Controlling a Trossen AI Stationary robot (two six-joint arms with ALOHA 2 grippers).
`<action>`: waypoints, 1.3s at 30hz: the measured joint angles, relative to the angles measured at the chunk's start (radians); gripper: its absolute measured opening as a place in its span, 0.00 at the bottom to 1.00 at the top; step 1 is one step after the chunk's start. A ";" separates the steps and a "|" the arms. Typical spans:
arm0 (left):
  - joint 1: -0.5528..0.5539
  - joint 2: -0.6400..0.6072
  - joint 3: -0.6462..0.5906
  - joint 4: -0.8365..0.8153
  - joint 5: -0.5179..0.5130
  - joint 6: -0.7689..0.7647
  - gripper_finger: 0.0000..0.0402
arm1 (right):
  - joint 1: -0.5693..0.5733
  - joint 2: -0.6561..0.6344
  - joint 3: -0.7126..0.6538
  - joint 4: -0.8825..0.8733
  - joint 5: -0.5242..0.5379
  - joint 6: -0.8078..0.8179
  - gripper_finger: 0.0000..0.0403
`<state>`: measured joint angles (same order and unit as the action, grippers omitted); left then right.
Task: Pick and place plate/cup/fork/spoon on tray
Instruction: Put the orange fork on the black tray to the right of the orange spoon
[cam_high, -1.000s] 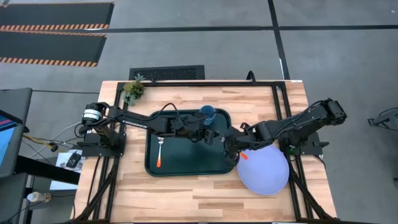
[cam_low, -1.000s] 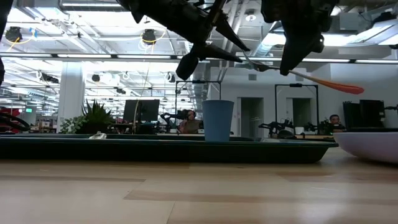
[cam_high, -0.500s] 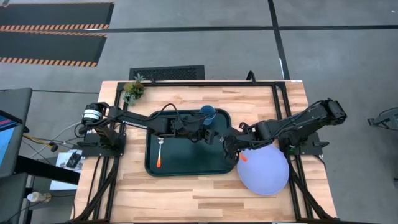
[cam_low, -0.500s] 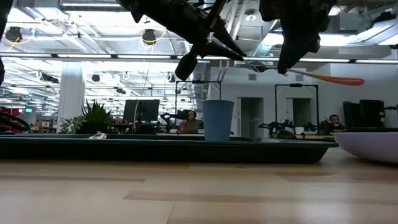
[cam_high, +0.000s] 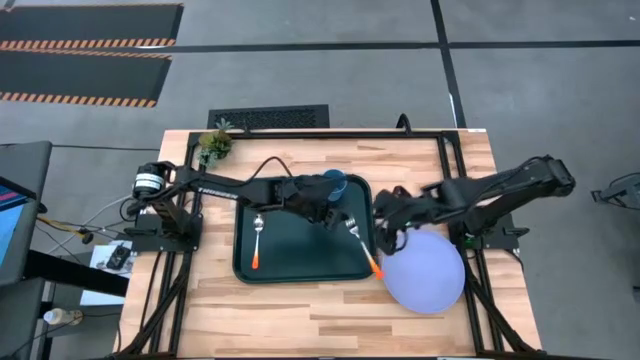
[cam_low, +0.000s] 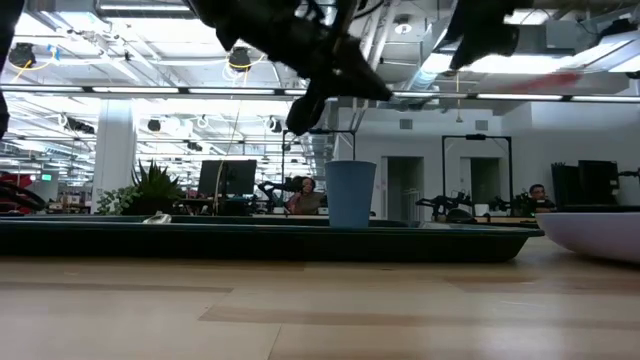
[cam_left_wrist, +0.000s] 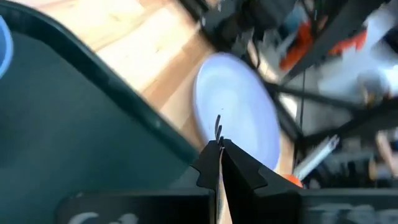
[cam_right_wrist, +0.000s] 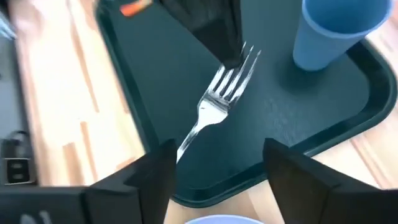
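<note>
The fork (cam_high: 361, 245), silver tines and orange handle, hangs above the right end of the dark green tray (cam_high: 292, 268), with my left gripper (cam_high: 338, 218) shut on it. My right gripper (cam_high: 384, 238) stands open just right of it, its fingers clear of the fork's shaft (cam_right_wrist: 198, 127). The spoon (cam_high: 257, 240) lies flat in the tray's left part. Upright in the tray's far right corner stands the blue cup (cam_high: 333, 183). The lavender plate (cam_high: 425, 275) rests on the table right of the tray. My left gripper pinches the fork by its tines (cam_right_wrist: 235, 62) between its two shut fingers (cam_right_wrist: 219, 34); the tine tips (cam_left_wrist: 218, 127) stick out past them. The fingers come from the table's left, slanting down. The fork is lifted clear, its handle (cam_high: 374, 266) toward the near right. My right gripper: neither finger (cam_right_wrist: 155, 171) touches the shaft.
A small potted plant (cam_high: 214, 143) stands at the table's far left corner. Black frame rails (cam_high: 455, 180) run along the table's edges. Bare wood lies near the front edge below the tray.
My right gripper has opened, let go of the fork's handle and risen a little. My left gripper has shut on the tines. The fork has swung about them, its handle now pointing more toward the near edge.
</note>
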<state>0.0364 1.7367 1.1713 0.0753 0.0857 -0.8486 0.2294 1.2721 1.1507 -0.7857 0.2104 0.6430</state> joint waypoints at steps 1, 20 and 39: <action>0.013 0.000 0.000 -0.021 0.046 0.034 0.00 | -0.002 -0.026 0.000 0.001 0.000 0.000 0.66; 0.286 -0.180 -0.003 -0.841 0.329 0.769 0.00 | 0.040 -0.241 0.000 -0.049 0.083 0.045 0.67; 0.427 -0.224 -0.320 -0.632 0.478 0.864 0.00 | 0.045 -0.187 0.000 -0.050 0.082 0.002 0.67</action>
<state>0.4639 1.5127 0.8512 -0.5562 0.5640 0.0150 0.2745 1.0855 1.1507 -0.8356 0.2920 0.6449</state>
